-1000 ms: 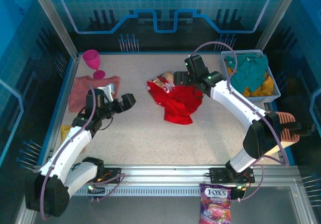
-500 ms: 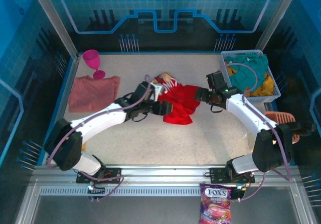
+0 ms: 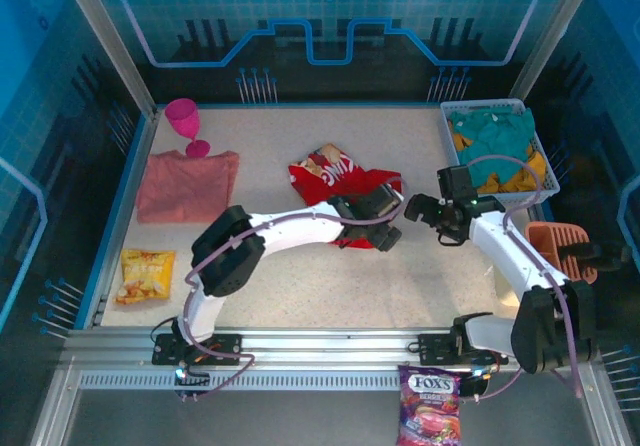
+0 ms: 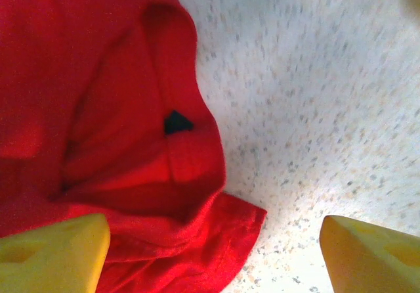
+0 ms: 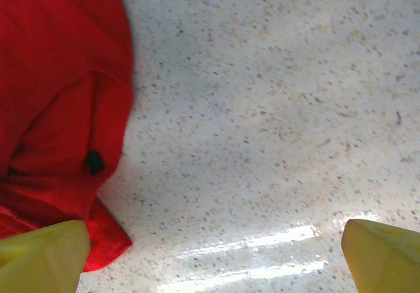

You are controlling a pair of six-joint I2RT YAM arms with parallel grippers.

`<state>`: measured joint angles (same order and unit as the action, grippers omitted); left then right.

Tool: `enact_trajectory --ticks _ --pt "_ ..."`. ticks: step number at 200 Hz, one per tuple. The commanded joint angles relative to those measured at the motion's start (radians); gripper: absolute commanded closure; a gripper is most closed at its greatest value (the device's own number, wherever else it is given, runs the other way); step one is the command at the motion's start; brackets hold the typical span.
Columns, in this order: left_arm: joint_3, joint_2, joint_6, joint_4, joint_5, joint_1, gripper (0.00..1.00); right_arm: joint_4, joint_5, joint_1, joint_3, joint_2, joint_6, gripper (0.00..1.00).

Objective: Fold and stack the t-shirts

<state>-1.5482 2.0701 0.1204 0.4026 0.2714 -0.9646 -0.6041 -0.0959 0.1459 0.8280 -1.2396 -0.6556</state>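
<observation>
the red t-shirt (image 3: 350, 178) lies crumpled at mid-table; it is judged soft, light and limp, best pinched at a hem corner. the left gripper (image 4: 213, 244) and right gripper (image 5: 210, 260) are spread wide, empty, at its right edge. the salmon-pink t-shirt (image 3: 187, 186) lies flat, well apart.

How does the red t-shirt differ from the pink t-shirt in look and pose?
The red t-shirt is bright and crumpled in a central heap; the pink t-shirt is dull salmon and lies flat at the left. The red t-shirt shows a printed graphic; the pink t-shirt looks plain. Both rest on the table.
</observation>
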Motion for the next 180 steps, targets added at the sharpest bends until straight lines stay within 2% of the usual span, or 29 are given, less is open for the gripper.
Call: enact_trajectory --ticks 1,32,57,86,97,132,172,180 --pt "-0.047 0.058 -0.022 0.085 0.109 -0.009 0.17 -0.029 0.039 -0.031 -0.027 0.026 -0.012 0.01" --pt "-0.119 0.126 0.000 0.143 0.199 -0.003 0.30 -0.015 0.074 -0.045 -0.041 0.031 -0.010 0.01" --pt "-0.175 0.129 0.013 0.162 0.203 0.023 0.42 0.005 0.097 -0.045 -0.060 0.034 -0.014 0.01" --pt "-0.258 0.114 0.027 0.207 0.140 0.076 0.72 0.059 0.168 -0.041 -0.101 0.039 -0.022 0.06" --pt "-0.272 0.088 0.034 0.211 0.110 0.096 0.78 0.091 0.202 -0.028 -0.116 0.039 -0.017 0.10" --pt "-0.327 0.003 0.088 0.271 -0.038 0.180 0.90 0.168 0.225 0.072 -0.123 -0.006 -0.016 0.17" --pt "-0.329 -0.165 0.139 0.312 -0.201 0.311 0.91 0.269 0.210 0.201 -0.065 -0.172 -0.025 0.16" --pt "-0.332 -0.201 0.138 0.322 -0.221 0.334 0.91 0.269 0.174 0.228 -0.035 -0.216 -0.022 0.16"
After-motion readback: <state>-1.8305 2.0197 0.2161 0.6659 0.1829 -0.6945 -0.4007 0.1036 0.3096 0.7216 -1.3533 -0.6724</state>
